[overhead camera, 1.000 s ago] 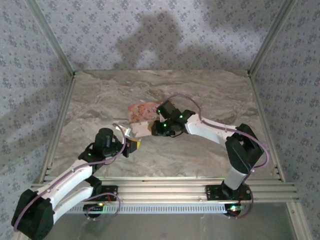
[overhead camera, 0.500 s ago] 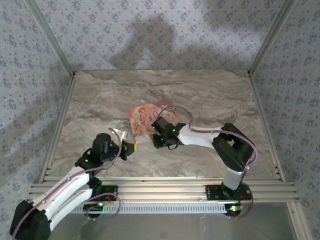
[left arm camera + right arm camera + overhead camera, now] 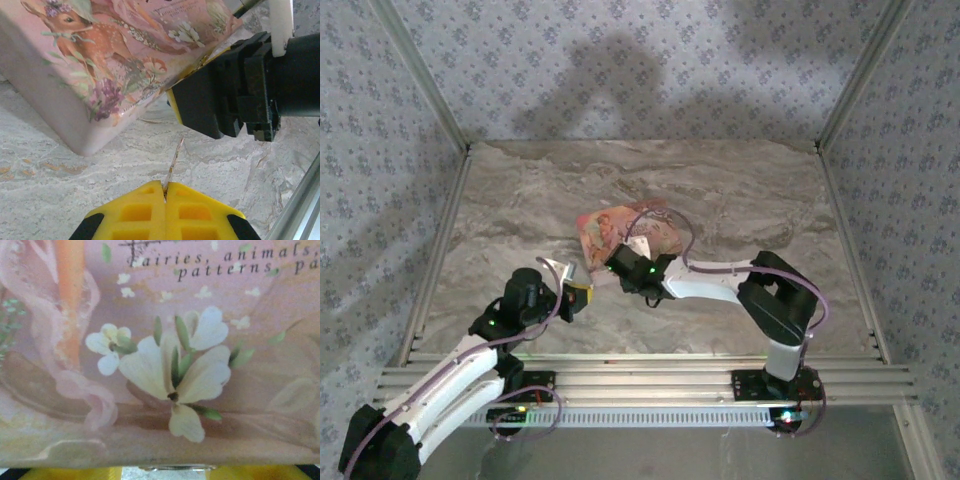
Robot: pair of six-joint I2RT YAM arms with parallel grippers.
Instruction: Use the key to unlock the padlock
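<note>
- The surface (image 3: pixel 740 190) is a grey-beige marble-look slab with brownish veins, pretty much bare apart from one box.
- The room is more like a booth: blue-grey wallpaper (image 3: pixel 620 70) with a small flower print on the back and both sides, and arm shadows thrown on the back wall.
- Aluminium posts (image 3: pixel 420 75) run up the far corners. Slotted aluminium rails (image 3: pixel 650 375) run along the near edge, where both arms are bolted.
- The pink box (image 3: pixel 625 232) with a deer and flowers on the lid sits about mid-surface, turned at an angle to the edges.
- The left hand (image 3: pixel 165 186) is on the near-left side of the box with its yellow fingers squeezed right together.
- It's pinching the key (image 3: pixel 173 162), a thin metal sliver that pokes out toward the box's low corner without touching it.
- The right hand (image 3: pixel 162 471) is jammed up against the near side of the box, lid artwork right in its camera.
- Its yellow fingers (image 3: pixel 60 473) are parted, and I can't see anything clamped between them. A thin strip of metal sits in the gap, too blurry to call.
- The padlock is tiny and I honestly can't pick it out. The right hand crowds that side of the box, so I can't tell exactly where it sits.
</note>
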